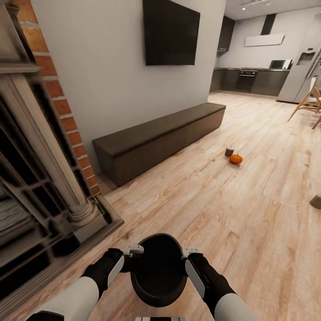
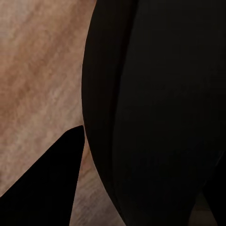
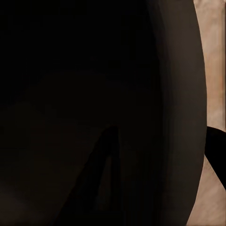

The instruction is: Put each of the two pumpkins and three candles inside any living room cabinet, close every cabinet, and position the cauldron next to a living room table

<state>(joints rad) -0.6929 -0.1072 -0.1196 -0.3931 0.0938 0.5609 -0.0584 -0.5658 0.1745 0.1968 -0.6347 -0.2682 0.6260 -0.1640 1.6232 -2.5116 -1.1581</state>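
Note:
The black cauldron [image 1: 158, 267] hangs low in front of me, mouth up, above the wooden floor. My left gripper [image 1: 133, 250] is shut on its left rim and my right gripper [image 1: 189, 252] on its right rim. Its dark belly sits close up in the left wrist view [image 2: 155, 113] and the right wrist view [image 3: 94, 94]. Further ahead to the right, an orange pumpkin [image 1: 236, 158] lies on the floor, with a stubby grey candle [image 1: 229, 151] touching it on the far side. The long dark cabinet [image 1: 160, 140] runs along the wall, its fronts closed.
A grey ornate fireplace [image 1: 40, 187] with a brick column stands close on my left. A black TV [image 1: 170, 32] hangs above the cabinet. A greyish stub [image 1: 315, 201] is cut off at the right edge. Wooden chair legs [image 1: 307, 104] and a kitchen lie far off to the right.

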